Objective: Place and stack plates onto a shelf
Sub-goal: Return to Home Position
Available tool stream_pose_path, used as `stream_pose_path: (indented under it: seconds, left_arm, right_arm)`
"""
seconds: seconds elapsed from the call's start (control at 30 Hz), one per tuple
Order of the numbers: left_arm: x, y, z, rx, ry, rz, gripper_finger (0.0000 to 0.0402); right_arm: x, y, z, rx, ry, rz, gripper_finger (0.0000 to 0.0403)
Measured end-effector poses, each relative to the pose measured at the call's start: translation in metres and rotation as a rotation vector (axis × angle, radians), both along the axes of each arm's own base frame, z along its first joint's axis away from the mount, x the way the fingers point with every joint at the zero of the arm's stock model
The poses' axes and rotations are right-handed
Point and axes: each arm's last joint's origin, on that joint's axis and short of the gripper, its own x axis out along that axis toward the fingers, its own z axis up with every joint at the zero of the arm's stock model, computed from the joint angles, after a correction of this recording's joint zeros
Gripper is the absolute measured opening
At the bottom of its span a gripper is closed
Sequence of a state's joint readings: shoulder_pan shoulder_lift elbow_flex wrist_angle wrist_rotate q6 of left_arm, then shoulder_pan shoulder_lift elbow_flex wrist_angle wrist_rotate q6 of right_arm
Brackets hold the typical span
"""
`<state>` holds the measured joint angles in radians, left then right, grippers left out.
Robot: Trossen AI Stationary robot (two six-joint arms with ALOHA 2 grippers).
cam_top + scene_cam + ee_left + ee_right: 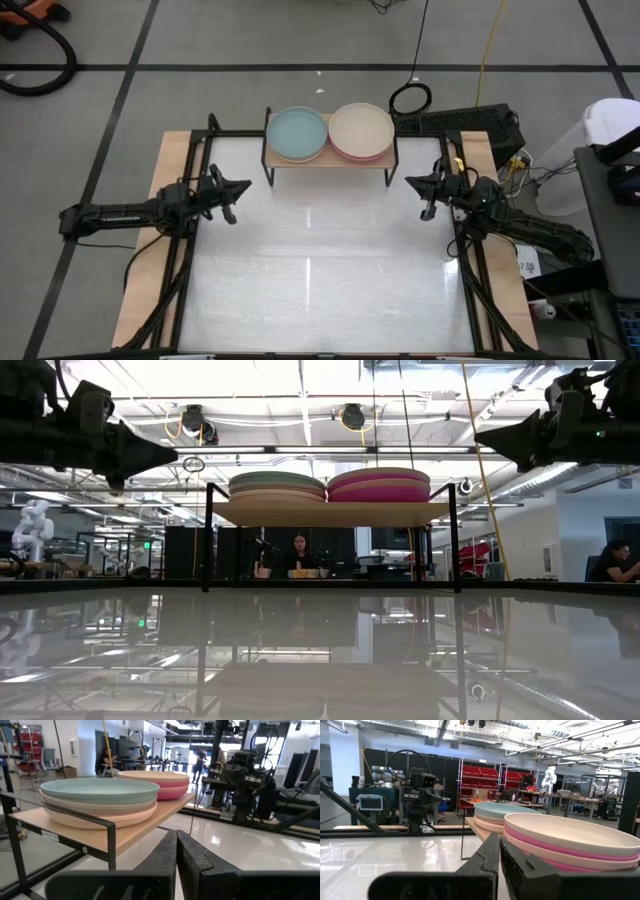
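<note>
The plates stand in two stacks on the shelf (330,158), a low wooden rack on thin black legs at the table's far middle. The left stack (297,133) has a pale teal plate on top (100,790); the right stack (361,131) has a beige plate on top (570,832) over pink and magenta ones (378,488). My left gripper (245,186) hovers shut and empty at the table's left, pointing level toward the shelf. My right gripper (410,181) hovers shut and empty at the table's right, pointing toward the shelf.
The glossy white table top (320,270) lies bare between and in front of the arms. Cables and a dark box (470,122) sit behind the shelf on the right. People sit at desks in the room beyond (298,550).
</note>
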<state>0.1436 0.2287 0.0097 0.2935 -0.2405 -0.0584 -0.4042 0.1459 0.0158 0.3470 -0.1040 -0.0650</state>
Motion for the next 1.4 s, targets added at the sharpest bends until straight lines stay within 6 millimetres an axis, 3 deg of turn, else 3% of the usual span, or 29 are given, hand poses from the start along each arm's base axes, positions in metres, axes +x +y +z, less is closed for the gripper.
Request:
stream_pose_path:
  seconds: [1.4]
  left_arm:
    - [0.0000,0.0001,-0.0003,0.032,0.017,0.004,0.0008]
  right_arm:
    - [0.0000,0.0000,-0.0001,0.000,0.001,0.001,0.0000]
